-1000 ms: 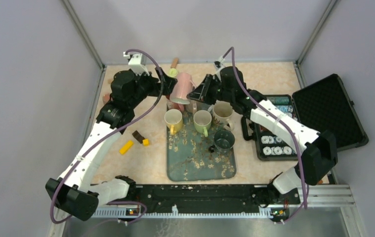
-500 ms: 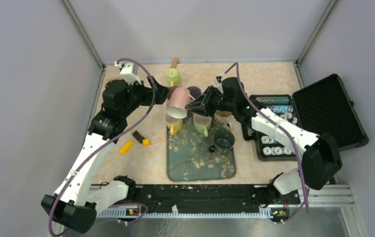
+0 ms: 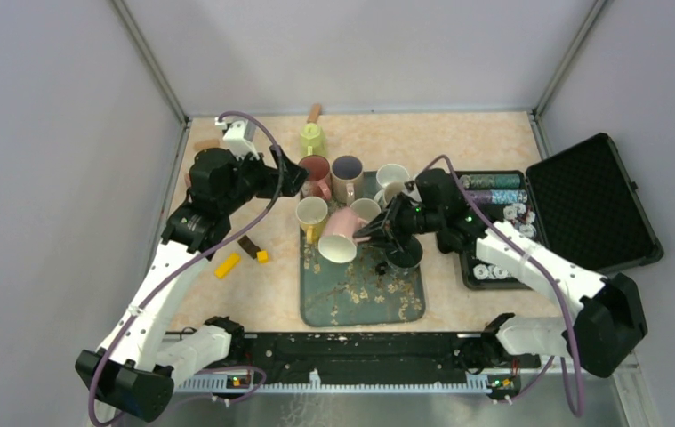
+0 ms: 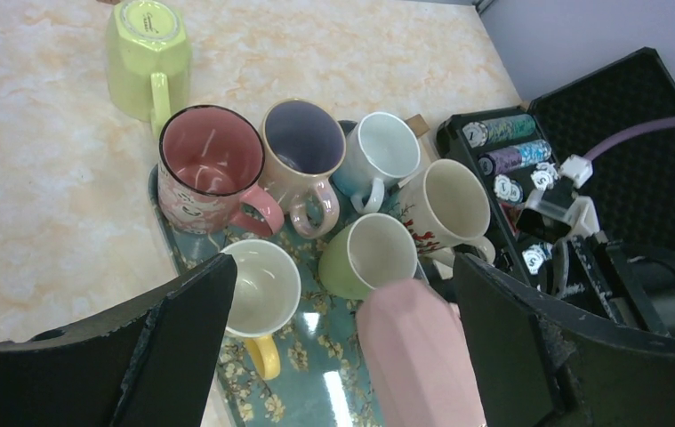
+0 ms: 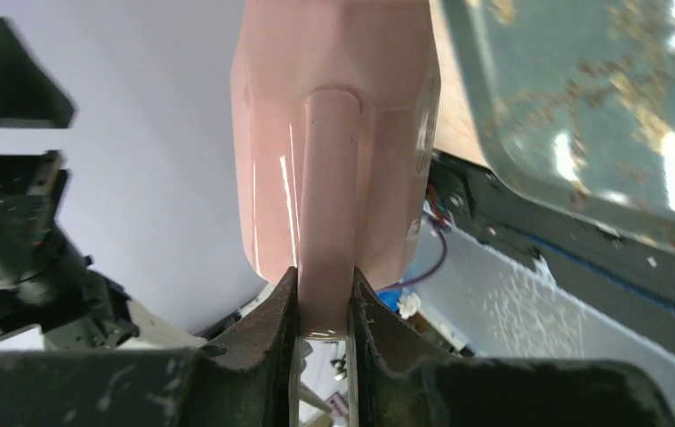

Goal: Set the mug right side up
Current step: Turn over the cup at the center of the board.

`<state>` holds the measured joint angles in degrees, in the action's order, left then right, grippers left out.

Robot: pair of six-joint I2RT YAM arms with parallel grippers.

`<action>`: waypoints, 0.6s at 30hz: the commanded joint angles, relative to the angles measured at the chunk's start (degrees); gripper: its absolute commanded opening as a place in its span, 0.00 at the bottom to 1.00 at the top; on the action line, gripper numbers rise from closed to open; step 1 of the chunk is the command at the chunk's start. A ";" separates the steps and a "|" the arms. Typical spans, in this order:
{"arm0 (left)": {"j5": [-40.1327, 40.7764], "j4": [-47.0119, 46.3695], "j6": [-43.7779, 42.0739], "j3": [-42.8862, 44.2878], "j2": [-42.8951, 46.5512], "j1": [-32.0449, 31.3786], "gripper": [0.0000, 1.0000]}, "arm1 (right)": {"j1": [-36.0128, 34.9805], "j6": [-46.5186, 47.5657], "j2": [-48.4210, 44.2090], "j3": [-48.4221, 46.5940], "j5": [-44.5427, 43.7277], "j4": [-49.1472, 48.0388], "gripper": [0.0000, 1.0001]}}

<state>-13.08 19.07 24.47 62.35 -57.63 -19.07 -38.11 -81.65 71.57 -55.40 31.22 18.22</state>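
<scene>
Top external: the right claw [image 3: 378, 229] holds the pink mug [image 3: 341, 237] on its side above the floral tray [image 3: 360, 298], judged part-way to upright. Left wrist: the left claw [image 4: 342, 276] stands wide open and empty. Right wrist: the fingers [image 5: 271, 329] pinch the mug's handle [image 5: 328, 196], fixing it for rotation.

Left arm [image 3: 160, 276] stretched from 7 o'clock toward 11 o'clock, left gripper [image 3: 298, 171] spread wide and empty, facing 3 o'clock, right arm [image 3: 529, 260] bent from 5 o'clock toward centre, right gripper [image 3: 372, 233] facing 9 o'clock, pinched on the handle of the pink mug [image 3: 340, 242]
</scene>
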 commanded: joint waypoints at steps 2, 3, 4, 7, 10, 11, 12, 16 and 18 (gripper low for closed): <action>-1.51 -0.58 -0.83 -0.65 1.18 0.31 0.98 | -1.90 -8.13 -7.02 5.83 3.00 -0.78 0.00; -1.64 -0.57 -0.83 -0.67 1.01 0.28 0.98 | -3.09 -9.42 -7.57 7.32 2.56 -1.34 0.00; -1.80 -0.50 -0.83 -0.67 0.91 0.26 0.98 | -4.09 -10.82 -8.08 8.72 2.35 -2.02 0.00; -2.17 -0.44 -0.79 -0.57 0.59 0.26 0.98 | -6.81 -14.74 -9.01 12.32 2.18 -4.05 0.00; -2.70 -0.44 -0.71 -0.84 0.27 0.31 0.98 | -7.95 -17.42 -10.19 14.75 1.91 -4.18 0.00; -2.88 -0.45 -0.59 -1.05 0.26 0.27 0.98 | -8.29 -18.35 -10.93 15.65 1.70 -4.20 0.00; -3.09 -0.49 -0.50 -1.25 0.34 0.26 0.98 | -8.48 -19.43 -11.64 16.66 1.44 -4.47 0.00; -4.22 -0.30 -0.52 -2.68 1.09 0.26 0.98 | -9.30 -23.27 -14.38 19.88 0.28 -5.08 0.00; -5.74 -0.11 -0.35 -3.88 1.59 0.26 0.98 | -9.48 -24.98 -15.17 20.96 -0.17 -5.36 0.00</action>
<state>-15.86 19.81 24.27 60.53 -57.58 -19.07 -46.76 -100.73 60.27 -34.59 30.13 20.01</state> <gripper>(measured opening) 0.981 0.174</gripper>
